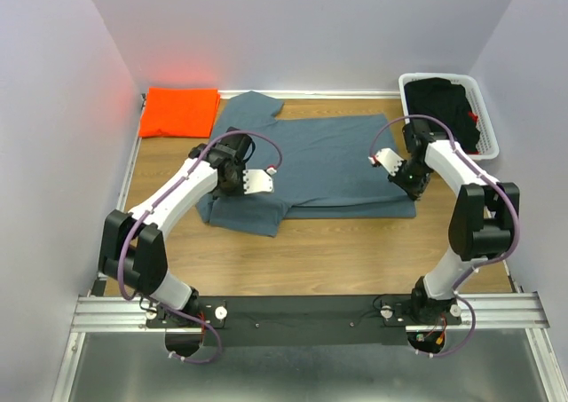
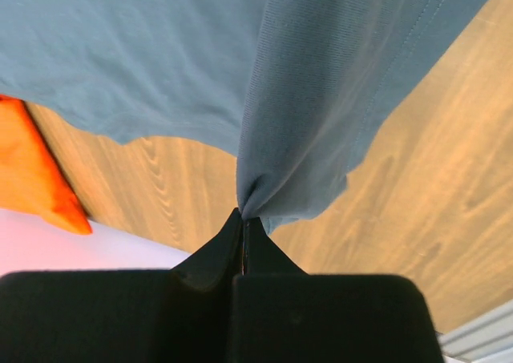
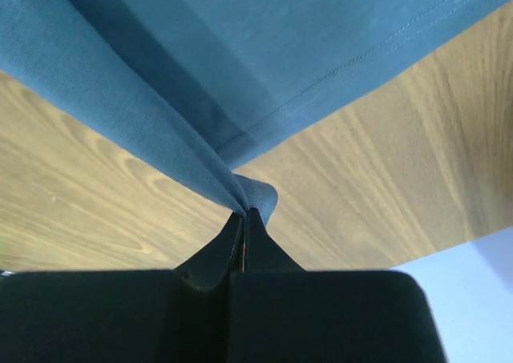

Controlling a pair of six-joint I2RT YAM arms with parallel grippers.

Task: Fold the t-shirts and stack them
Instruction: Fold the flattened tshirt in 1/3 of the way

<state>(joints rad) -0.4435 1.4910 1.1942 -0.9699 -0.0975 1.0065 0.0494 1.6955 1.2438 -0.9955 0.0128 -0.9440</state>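
Cloth is pinched in both hands. The left hand [image 2: 243, 219] has its fingers pressed together on a gathered point of the slate blue-grey t-shirt [image 1: 328, 158], with the fabric hanging away from the tips over bare wood. The right hand [image 3: 245, 212] is clamped the same way on a bunched fold near a stitched hem. From above, the left hand sits over the shirt's near-left part and the right hand over its right end, with the body of the shirt spread between them across the middle of the surface [image 1: 311, 251].

By my reading, the task is about halfway done. The bright orange t-shirt [image 1: 180, 111] lies as a neat flat rectangle in the far-left corner and looks finished. The blue-grey one is only partly folded: one sleeve sticks out toward the far wall and a flap lies doubled at the near-left. It has yet to be finished and stacked with the orange one. A white basket [image 1: 444, 76] in the far-right corner holds dark cloth; whether that cloth is more shirts I cannot tell.

Room is widest on the near side, where a broad band of bare wood lies between the shirt and the arm bases. Walls close off the left, far and right sides. The shirt's far sleeve lies just beside the orange shirt, and the right arm's forearm passes close to the basket.
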